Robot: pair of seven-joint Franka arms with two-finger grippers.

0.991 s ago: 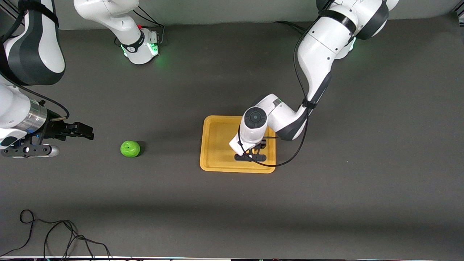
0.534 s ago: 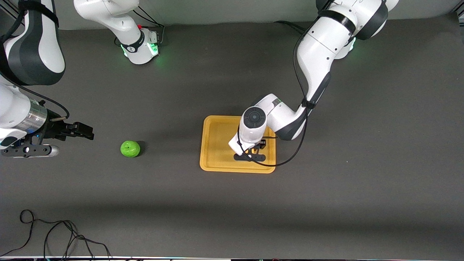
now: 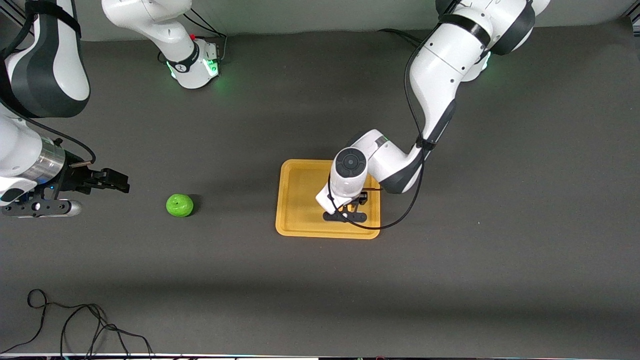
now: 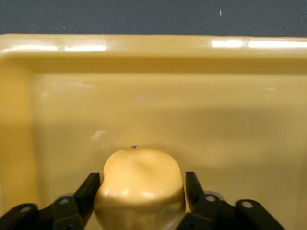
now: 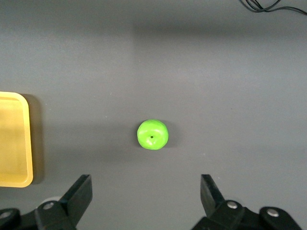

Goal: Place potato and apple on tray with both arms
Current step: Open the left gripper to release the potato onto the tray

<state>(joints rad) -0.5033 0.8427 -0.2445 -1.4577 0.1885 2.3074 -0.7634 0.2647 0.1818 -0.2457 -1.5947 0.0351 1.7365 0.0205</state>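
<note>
The yellow-tan potato (image 4: 139,182) sits between the fingers of my left gripper (image 4: 142,179), which is opening around it low over the orange-yellow tray (image 4: 144,48). In the front view the left gripper (image 3: 351,205) is over the tray's (image 3: 300,200) half toward the left arm's end, and the wrist hides most of the potato. The green apple (image 3: 179,205) lies on the dark table toward the right arm's end. My right gripper (image 3: 122,182) is open and empty in the air beside the apple, closer to the right arm's end. Its wrist view shows the apple (image 5: 152,134) ahead of the open gripper (image 5: 146,184) and the tray's edge (image 5: 12,139).
A black cable (image 3: 75,325) lies looped on the table near the front camera at the right arm's end. It also shows in the right wrist view (image 5: 268,5). The two arm bases glow green along the table's edge farthest from the camera.
The left wrist has shifted very slightly over the tray with the potato. The right arm and the apple have not moved.
</note>
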